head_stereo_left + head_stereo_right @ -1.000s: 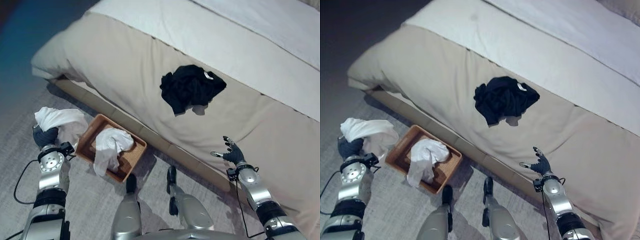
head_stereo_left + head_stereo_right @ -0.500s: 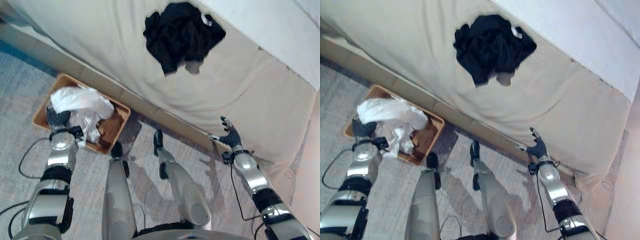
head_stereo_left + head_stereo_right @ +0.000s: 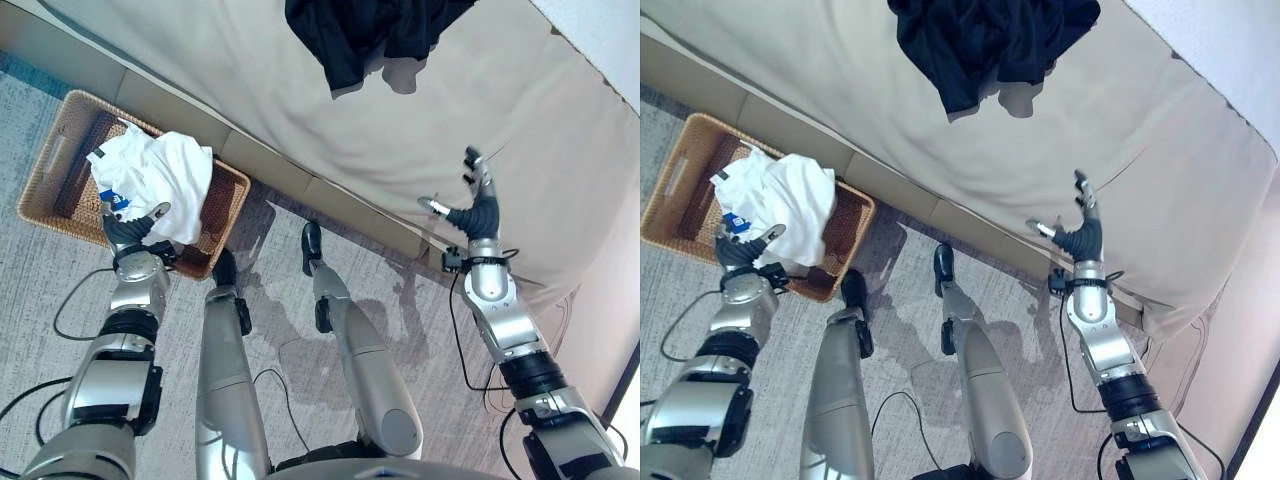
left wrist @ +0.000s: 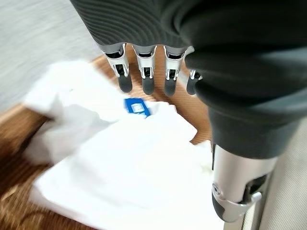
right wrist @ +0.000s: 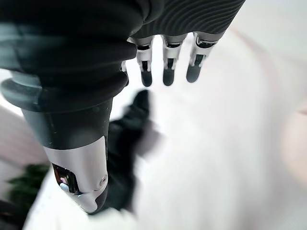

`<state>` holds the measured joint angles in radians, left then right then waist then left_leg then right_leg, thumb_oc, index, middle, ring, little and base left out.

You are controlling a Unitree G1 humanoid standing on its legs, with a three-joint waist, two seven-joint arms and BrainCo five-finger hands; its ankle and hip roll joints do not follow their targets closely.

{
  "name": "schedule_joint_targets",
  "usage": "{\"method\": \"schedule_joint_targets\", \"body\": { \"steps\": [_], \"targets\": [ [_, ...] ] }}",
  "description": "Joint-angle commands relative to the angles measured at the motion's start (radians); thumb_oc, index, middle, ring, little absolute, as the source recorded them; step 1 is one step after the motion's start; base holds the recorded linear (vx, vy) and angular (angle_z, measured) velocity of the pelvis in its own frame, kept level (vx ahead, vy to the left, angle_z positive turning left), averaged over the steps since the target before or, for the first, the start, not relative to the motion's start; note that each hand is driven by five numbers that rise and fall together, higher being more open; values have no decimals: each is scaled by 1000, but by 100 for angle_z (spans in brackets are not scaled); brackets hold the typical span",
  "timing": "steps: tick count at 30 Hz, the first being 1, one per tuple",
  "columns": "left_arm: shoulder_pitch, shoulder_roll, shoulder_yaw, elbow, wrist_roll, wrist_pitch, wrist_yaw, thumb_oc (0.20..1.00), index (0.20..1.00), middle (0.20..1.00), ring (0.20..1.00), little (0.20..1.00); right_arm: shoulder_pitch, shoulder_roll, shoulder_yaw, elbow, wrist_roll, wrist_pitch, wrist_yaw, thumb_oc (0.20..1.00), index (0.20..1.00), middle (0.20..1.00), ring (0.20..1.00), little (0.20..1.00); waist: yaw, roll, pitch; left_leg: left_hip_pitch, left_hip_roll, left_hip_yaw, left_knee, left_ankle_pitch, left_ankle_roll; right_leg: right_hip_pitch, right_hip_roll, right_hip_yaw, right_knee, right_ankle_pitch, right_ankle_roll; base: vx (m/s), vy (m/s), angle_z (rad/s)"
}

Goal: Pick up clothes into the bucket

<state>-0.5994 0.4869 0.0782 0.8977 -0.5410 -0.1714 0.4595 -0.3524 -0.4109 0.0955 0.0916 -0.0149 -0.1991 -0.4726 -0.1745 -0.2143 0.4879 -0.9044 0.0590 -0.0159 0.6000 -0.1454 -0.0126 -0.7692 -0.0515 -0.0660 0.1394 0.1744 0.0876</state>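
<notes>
White clothes fill the basket's near end, far end bare.

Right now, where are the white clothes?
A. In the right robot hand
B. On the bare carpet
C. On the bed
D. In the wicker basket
D: the white clothes lie heaped in the wicker basket, the open left robot hand just above them.

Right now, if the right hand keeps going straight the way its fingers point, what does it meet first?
Most likely the beige bedcover. The right hand is open, fingers aimed up the bed's side. The black garment lies further along, up and to the robot's left, so probably off that line, though depth is hard to judge.
</notes>
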Motion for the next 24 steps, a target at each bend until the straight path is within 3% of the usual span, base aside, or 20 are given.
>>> {"method": "schedule_joint_targets", "body": {
  "steps": [1, 4, 9, 10, 11, 12, 14, 17, 18, 24],
  "targets": [
    [44, -42, 41, -92, -267, -98, -34, 1000, 1000, 1000, 1000, 1000, -93, -94, -118, -116, -173, 6, -151, 1000, 1000, 1000, 1000, 1000, 65, -31, 32, 75, -30, -72, -75, 30, -19, 64, -31, -46, 68, -86, 47, -9, -29, 6],
    [125, -128, 28, -178, -424, -99, -98, 1000, 1000, 1000, 1000, 1000, -160, -136, -139, -150, -258, 58, -186, 1000, 1000, 1000, 1000, 1000, 85, -7, 32, 97, -37, -76, -131, 53, -22, 74, -39, -60, 51, -81, 49, 0, -47, 7],
    [175, -167, -2, -193, -411, -83, -109, 1000, 1000, 1000, 1000, 1000, -226, -176, -126, -128, -285, 82, -196, 1000, 1000, 1000, 1000, 1000, 102, 13, 32, 113, -44, -85, -153, 65, -23, 78, -48, -69, 57, -85, 48, 18, -25, 7],
    [203, -161, -37, -178, -317, -71, -93, 1000, 1000, 1000, 1000, 1000, -277, -219, -110, -92, -289, 97, -193, 1000, 1000, 1000, 1000, 1000, 120, 34, 32, 123, -47, -89, -174, 74, -24, 79, -57, -76, 70, -95, 47, 22, -13, 8],
    [203, -164, -36, -180, -313, -70, -90, 1000, 1000, 1000, 1000, 1000, -280, -222, -108, -88, -288, 96, -194, 1000, 1000, 1000, 1000, 1000, 119, 36, 32, 124, -48, -90, -177, 75, -24, 79, -58, -76, 71, -96, 47, 36, -15, 16],
    [222, -121, -118, -175, 4, -19, -20, 1000, 1000, 1000, 1000, 1000, -351, -281, -84, -5, -279, 93, -208, 1000, 1000, 1000, 1000, 1000, 138, 60, 32, 130, -54, -92, -195, 87, -25, 72, -68, -84, 93, -106, 45, 26, -9, 18],
    [240, -57, -233, -171, 394, 58, 68, 1000, 1000, 1000, 1000, 1000, -441, -326, -24, 119, -243, 86, -205, 1000, 1000, 1000, 1000, 1000, 160, 77, 32, 134, -57, -98, -212, 100, -26, 61, -80, -89, 118, -118, 43, 29, -26, 24],
    [280, -2, -356, -192, 660, 96, 45, 1000, 1000, 1000, 1000, 1000, -594, -386, 75, 288, -163, 78, -168, 1000, 1000, 1000, 1000, 1000, 186, 104, 32, 132, -63, -106, -236, 117, -27, 41, -96, -99, 153, -135, 44, 22, -25, 18],
    [280, -3, -355, -192, 660, 96, 45, 1000, 1000, 1000, 1000, 1000, -596, -387, 76, 289, -162, 78, -168, 1000, 1000, 1000, 1000, 1000, 185, 105, 32, 131, -64, -106, -236, 117, -27, 40, -96, -99, 154, -135, 44, 31, -19, 12],
    [377, -49, -522, -213, 662, 50, -72, 1000, 1000, 1000, 1000, 1000, -881, -406, 302, 767, -15, 99, -61, 1000, 1000, 1000, 1000, 1000, 247, 190, 32, 114, -87, -133, -301, 164, -33, -14, -123, -133, 218, -169, 37, 36, -43, 23]
  ]
}}
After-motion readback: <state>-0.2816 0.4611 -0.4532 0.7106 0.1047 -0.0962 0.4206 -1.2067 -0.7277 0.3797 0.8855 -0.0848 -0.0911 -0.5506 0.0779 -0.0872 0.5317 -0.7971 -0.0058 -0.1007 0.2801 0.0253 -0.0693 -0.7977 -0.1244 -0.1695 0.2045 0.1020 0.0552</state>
